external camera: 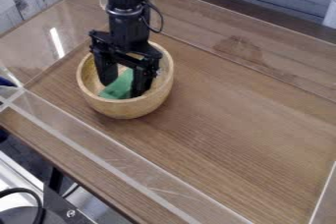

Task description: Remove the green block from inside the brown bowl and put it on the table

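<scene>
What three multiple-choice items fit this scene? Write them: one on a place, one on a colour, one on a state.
1. Where is the block?
A. on the table
B. inside the brown bowl
C. outside the acrylic wall

2. What colour is the block?
A. red
B. blue
C. green

3. How does the gripper stand?
A. open, fingers lowered into the bowl either side of the block
B. shut, high above the table
C. out of view

Answers:
1 B, the block lies in the bowl's hollow.
2 C, its faces are bright green.
3 A, the two dark fingers stand apart with the block showing between them.
</scene>
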Robot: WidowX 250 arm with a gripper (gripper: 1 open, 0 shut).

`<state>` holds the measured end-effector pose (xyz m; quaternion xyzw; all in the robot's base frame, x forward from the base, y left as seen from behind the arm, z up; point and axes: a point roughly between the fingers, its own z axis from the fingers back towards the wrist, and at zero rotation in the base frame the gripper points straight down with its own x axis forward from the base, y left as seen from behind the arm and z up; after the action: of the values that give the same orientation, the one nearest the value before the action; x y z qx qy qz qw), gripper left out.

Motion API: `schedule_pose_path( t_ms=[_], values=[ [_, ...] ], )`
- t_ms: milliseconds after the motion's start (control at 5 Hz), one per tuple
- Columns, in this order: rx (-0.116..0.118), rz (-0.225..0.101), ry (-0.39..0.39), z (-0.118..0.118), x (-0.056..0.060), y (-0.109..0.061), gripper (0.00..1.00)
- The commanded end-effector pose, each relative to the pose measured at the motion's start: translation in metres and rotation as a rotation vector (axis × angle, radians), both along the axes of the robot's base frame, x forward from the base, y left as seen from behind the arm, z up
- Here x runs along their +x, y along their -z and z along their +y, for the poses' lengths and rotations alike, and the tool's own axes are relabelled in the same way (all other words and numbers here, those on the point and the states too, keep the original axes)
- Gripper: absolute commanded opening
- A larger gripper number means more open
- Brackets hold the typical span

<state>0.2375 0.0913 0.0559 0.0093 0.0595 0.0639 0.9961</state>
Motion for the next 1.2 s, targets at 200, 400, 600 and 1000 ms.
schedule_pose_path(
  t_ms=[200, 400, 600, 1000],
  values=[
    [0.062, -0.080, -0.021, 0.006, 0.014, -0.028, 1.00],
    [0.074, -0.064, -0.042, 0.009, 0.018, -0.025, 1.00],
    [0.069, -0.042, -0.049, 0.011, 0.022, -0.019, 1.00],
    [0.077, -0.060, -0.029, 0.017, 0.030, -0.017, 1.00]
  ],
)
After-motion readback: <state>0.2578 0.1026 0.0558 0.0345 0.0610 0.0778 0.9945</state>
